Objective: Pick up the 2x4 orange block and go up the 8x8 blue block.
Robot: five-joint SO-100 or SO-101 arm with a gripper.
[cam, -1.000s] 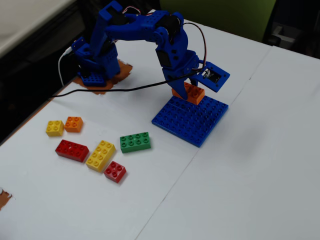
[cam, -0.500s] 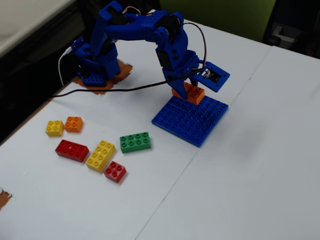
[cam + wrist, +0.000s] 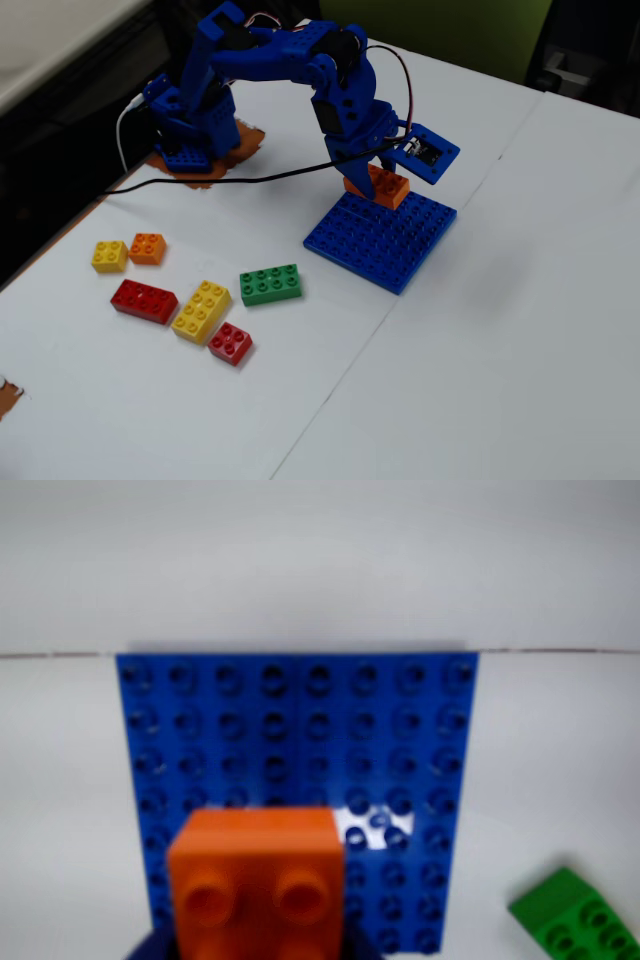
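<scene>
My gripper is shut on the 2x4 orange block and holds it over the edge of the 8x8 blue block nearest the arm's base. I cannot tell whether the block touches the plate. In the wrist view the orange block fills the bottom centre. The gripper shows only as dark blue finger edges on both sides of it. The blue baseplate spreads out ahead, studs up.
A green 2x4 brick lies left of the plate and shows in the wrist view at bottom right. Farther left lie a yellow 2x4, a red 2x4, a red 2x2, a small yellow brick and a small orange brick.
</scene>
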